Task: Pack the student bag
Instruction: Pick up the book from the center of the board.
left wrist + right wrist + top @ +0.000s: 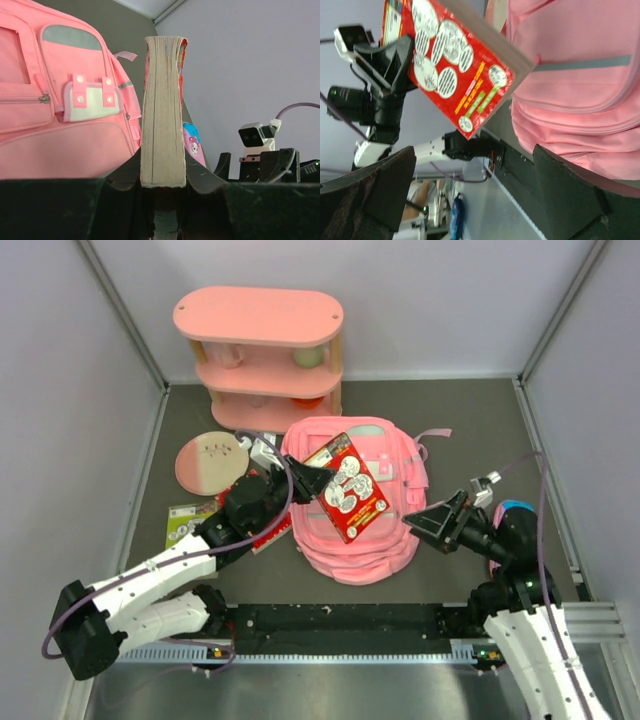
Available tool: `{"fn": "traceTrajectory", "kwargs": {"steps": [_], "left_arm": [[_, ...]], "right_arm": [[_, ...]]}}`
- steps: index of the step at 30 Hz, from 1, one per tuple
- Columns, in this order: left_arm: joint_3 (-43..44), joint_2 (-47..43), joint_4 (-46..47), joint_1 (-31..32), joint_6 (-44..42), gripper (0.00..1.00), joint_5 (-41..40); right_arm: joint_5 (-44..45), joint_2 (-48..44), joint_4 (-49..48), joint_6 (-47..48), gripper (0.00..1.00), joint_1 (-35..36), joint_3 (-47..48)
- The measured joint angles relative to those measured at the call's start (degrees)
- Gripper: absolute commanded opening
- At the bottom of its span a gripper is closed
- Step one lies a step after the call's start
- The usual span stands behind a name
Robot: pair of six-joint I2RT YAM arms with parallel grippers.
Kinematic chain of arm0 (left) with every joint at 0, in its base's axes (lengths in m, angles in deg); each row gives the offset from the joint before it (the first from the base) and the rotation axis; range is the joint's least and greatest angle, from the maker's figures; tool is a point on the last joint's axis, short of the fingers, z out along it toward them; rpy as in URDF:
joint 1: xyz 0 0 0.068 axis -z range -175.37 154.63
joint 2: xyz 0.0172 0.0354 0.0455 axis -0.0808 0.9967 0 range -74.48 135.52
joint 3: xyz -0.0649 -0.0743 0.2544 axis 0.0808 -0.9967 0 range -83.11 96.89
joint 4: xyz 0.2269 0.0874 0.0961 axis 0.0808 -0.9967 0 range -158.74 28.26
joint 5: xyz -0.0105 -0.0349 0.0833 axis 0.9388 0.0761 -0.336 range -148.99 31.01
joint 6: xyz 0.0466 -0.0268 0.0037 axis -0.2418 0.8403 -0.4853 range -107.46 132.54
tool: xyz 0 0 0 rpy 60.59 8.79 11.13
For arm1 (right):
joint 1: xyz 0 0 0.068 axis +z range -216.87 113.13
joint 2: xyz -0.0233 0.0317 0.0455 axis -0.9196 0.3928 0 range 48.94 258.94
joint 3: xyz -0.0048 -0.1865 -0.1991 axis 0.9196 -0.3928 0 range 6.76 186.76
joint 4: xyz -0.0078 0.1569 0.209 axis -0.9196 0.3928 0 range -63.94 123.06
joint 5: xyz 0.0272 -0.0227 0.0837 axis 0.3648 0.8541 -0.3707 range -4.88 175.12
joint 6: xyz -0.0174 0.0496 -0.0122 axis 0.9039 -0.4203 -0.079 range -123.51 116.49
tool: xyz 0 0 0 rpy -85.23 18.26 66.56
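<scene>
The student bag lies flat in the middle of the table, a pink backpack with grey zip strips and a white buckle flap. My left gripper is shut on a thick red book and holds it up over the bag's left side. In the left wrist view the book's page edge stands upright, pinched between the jaws of the left gripper. My right gripper hangs open just right of the bag, holding nothing. In the right wrist view the right gripper faces the red book and the bag.
A pink three-tier shelf with small items stands at the back. A round pink disc and a green-and-white booklet lie left of the bag. A small pink and blue pencil case lies by the right arm. Walls enclose the table.
</scene>
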Motion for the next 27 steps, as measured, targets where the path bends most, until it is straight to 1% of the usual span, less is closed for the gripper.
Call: {"fn": "traceTrajectory", "kwargs": {"steps": [2,6,10,12,14,19,20,23,26,27], "left_arm": [[-0.61,1.44,2.34,0.00,1.60,0.00,0.55],[-0.98,2.93,6.45,0.00,4.15,0.00,1.79],[-0.98,3.04,9.38,0.00,5.22,0.00,2.78],[-0.98,3.04,10.23,0.00,5.79,0.00,3.04],[-0.98,3.04,10.62,0.00,6.12,0.00,3.23],[-1.14,3.06,11.56,-0.02,7.06,0.00,3.72],[-1.25,3.06,12.09,-0.02,7.48,0.00,4.20],[-1.66,3.21,13.64,-0.02,8.72,0.00,4.85],[-2.36,3.76,15.28,-0.02,9.77,0.00,5.35],[-2.45,3.91,15.54,-0.02,10.08,0.00,5.42]], "right_arm": [[2.32,2.60,-2.32,-0.85,0.99,5.88,0.09],[10.43,10.40,-7.50,-2.21,0.99,19.17,0.17],[17.79,16.83,-16.11,-3.91,0.99,28.33,-1.03],[20.46,19.17,-21.03,-5.20,0.99,30.73,-2.47],[22.64,21.11,-26.67,-6.43,0.99,31.67,-4.17],[26.73,24.87,-36.37,-8.31,0.99,32.15,-5.20],[27.52,25.44,-38.77,-8.63,0.97,32.22,-5.42],[29.05,26.71,-44.02,-9.25,0.86,32.30,-5.64],[29.77,27.58,-48.89,-10.16,0.61,32.33,-6.12],[29.94,27.58,-50.18,-10.36,0.44,32.35,-6.38]]}}
